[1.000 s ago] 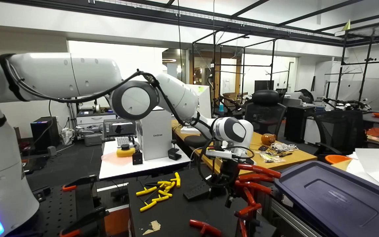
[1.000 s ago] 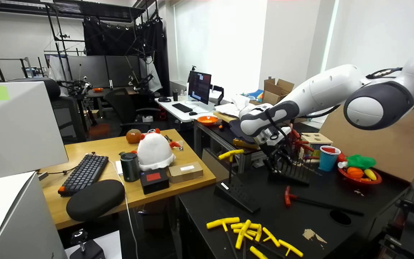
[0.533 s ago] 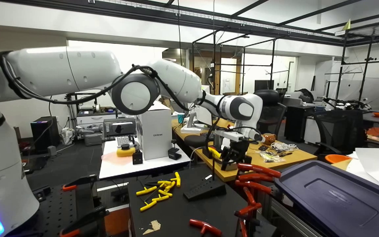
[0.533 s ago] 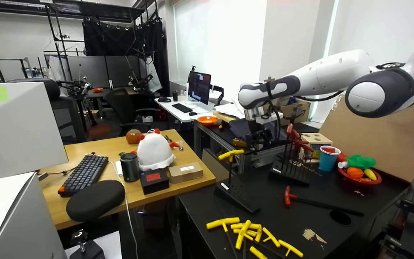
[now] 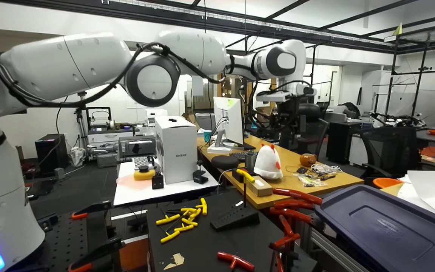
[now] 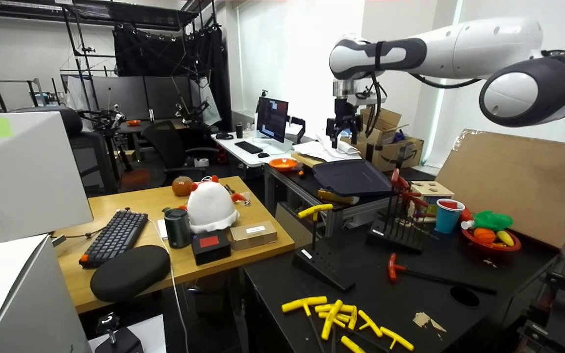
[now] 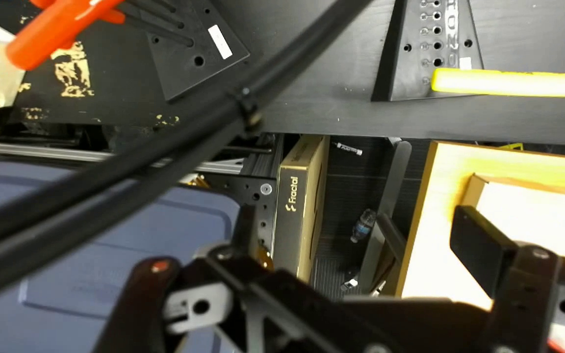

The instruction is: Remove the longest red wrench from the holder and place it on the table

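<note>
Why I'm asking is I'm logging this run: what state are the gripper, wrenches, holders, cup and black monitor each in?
Gripper: open, gripping nothing
Red-wrench holder: several red wrenches standing in it
Loose red wrench: lying on the table, out of its holder
Yellow-wrench holder: one yellow wrench upright in it
Other yellow wrenches: loose on the table
Cup: upright
Black monitor: on

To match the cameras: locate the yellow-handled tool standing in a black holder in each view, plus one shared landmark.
In an exterior view: yellow-handled tool right of and below centre; landmark, a dark blue lid, at lower right.
In an exterior view: tool right of and below centre; lid to its upper right.
In the wrist view: tool upper right; lid lower left.
</note>
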